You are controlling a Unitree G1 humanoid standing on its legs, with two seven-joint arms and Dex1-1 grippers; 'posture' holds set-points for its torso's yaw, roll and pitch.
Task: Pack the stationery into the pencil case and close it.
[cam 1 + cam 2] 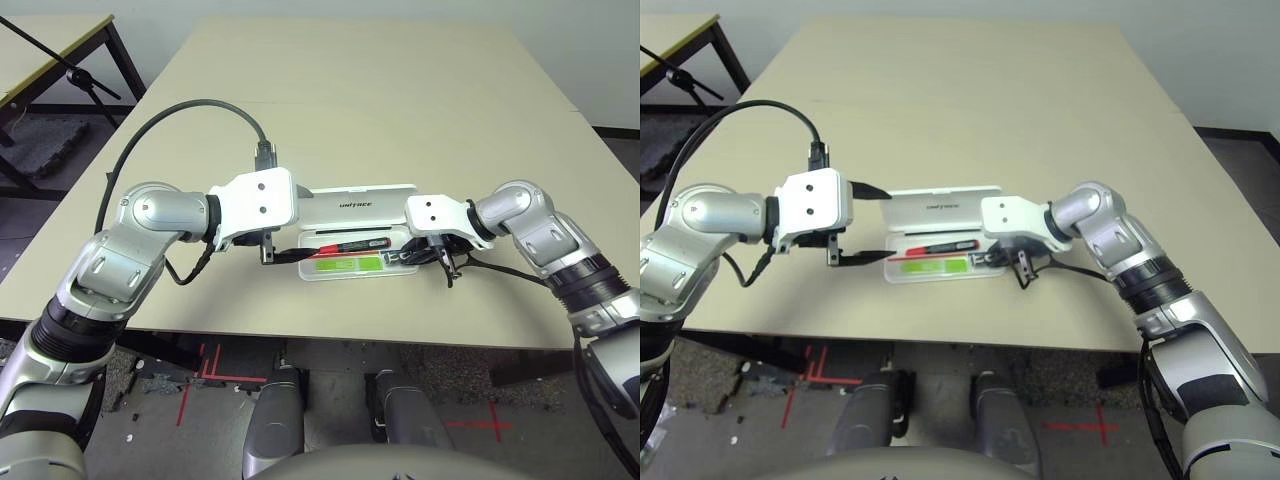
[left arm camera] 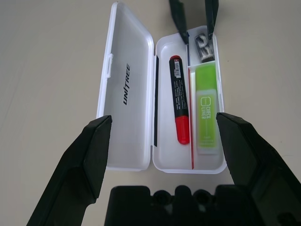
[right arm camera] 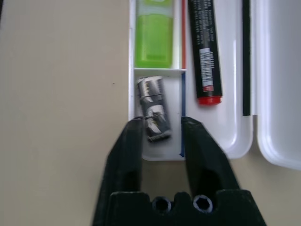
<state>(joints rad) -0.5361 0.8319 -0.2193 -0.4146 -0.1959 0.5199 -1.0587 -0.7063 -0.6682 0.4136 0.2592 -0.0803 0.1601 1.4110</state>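
A broad beige matte table (image 1: 400, 100) carries the flat white hard-plastic pencil case (image 2: 141, 155), lying open near the front edge, lid laid back. In its tray rest the black marker with a red cap (image 2: 179, 101), the lime-green highlighter (image 2: 206, 113) beside it, and the small black-and-silver clip (image 3: 154, 109) in the end compartment. The right gripper (image 3: 161, 136) straddles the clip, fingers slightly parted, not clamping it. The left gripper (image 2: 162, 141) hovers spread wide at the case's opposite end. Beyond the table: dark speckled floor with red tape marks (image 1: 205, 365), another table (image 1: 50, 50) and a grey wall.
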